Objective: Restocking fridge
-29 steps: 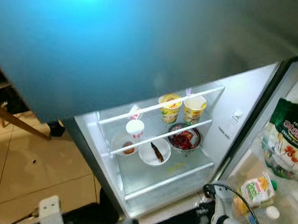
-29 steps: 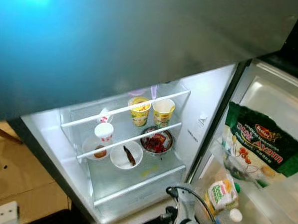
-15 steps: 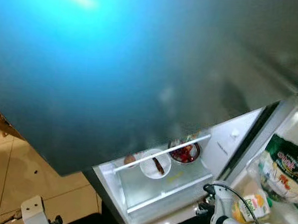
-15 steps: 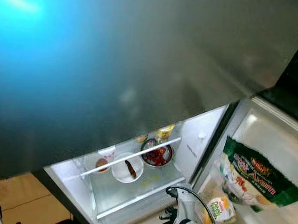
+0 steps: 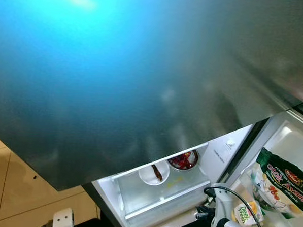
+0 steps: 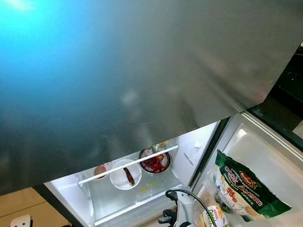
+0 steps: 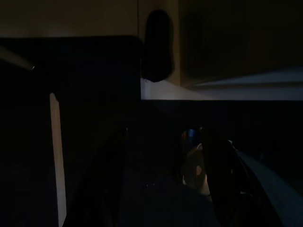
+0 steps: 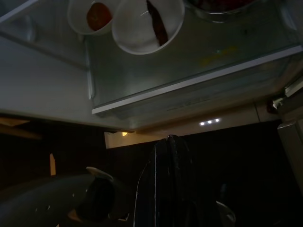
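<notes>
my view has tipped up: the fridge (image 5: 142, 92) front now hides the cups, leaving the bowl (image 5: 154, 173) shelf. right claw (image 8: 165, 156) hangs below it, pinched shut, empty; left claw's state i cannot tell.

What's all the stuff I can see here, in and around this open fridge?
Upper fridge door: one, grey with blue glare, shut above the lit compartment.
White bowl: one, holding a dark brown strip, on the glass shelf.
Small white bowl: one, holding something reddish-brown, left of the first.
Metal bowl: one, red food inside, right of the white bowl.
Green packet: one, red lettering, in the open door's rack.
Small carton: one, white and green, below the packet.
Floor tiles: beige, left of the fridge.
Right gripper: black, low before the shelf.
</notes>
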Tool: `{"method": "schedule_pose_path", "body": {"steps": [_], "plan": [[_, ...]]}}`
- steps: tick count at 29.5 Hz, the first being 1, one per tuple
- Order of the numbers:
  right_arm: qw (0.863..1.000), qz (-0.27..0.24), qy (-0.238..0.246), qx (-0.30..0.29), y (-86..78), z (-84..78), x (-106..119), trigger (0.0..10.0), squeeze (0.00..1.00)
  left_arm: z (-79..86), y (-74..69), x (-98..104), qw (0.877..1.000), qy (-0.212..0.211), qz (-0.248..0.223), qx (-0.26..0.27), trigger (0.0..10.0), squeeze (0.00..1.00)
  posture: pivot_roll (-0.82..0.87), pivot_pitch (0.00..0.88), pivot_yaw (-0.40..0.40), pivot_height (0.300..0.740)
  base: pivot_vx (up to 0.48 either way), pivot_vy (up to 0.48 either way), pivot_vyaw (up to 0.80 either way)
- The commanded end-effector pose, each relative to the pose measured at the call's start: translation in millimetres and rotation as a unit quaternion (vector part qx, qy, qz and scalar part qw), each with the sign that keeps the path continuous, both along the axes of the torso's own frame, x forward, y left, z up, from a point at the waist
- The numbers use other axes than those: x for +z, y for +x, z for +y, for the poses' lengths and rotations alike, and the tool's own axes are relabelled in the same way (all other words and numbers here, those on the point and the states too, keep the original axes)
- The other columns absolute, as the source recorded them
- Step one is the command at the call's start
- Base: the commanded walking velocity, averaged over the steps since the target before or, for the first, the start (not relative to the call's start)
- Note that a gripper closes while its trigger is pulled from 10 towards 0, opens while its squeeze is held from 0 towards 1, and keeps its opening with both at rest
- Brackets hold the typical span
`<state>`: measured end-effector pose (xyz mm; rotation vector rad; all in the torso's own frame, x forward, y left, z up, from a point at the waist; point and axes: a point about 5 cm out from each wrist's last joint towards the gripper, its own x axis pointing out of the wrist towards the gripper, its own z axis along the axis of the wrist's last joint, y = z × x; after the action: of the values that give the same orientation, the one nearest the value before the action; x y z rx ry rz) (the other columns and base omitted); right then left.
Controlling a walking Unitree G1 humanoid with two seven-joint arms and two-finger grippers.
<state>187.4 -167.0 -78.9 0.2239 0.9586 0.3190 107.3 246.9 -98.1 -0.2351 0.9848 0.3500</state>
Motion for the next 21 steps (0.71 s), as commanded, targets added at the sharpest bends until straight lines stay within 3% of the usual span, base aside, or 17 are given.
{"method": "schedule_pose_path", "body": {"steps": [1, 8, 21], "plan": [[1.0, 0.003, 0.003, 0.006, -1.1, 2.7, -1, 10.0, 0.0, -1.9, -5.6, -2, 1.0, -0.002, 0.014, -0.001, 10.0, 0.0, -0.02, 0.0, 0.038, 0.74, 0.0, 0.0, 0.0], [0.999, 0.028, -0.017, 0.021, -12.3, 0.1, -6, 10.0, 0.0, -4.0, -9.3, -5, 0.999, -0.005, 0.037, 0.01, 10.0, 0.0, -0.02, 0.0, 0.028, 0.74, -0.038, 0.0, 0.0], [0.997, 0.065, -0.04, 0.015, -33.5, -13.0, -15, 10.0, 0.0, -9.2, -5.1, -5, 0.999, -0.003, 0.04, -0.007, 10.0, 0.0, -0.02, 0.0, 0.022, 0.74, -0.423, 0.0, 0.0]]}}
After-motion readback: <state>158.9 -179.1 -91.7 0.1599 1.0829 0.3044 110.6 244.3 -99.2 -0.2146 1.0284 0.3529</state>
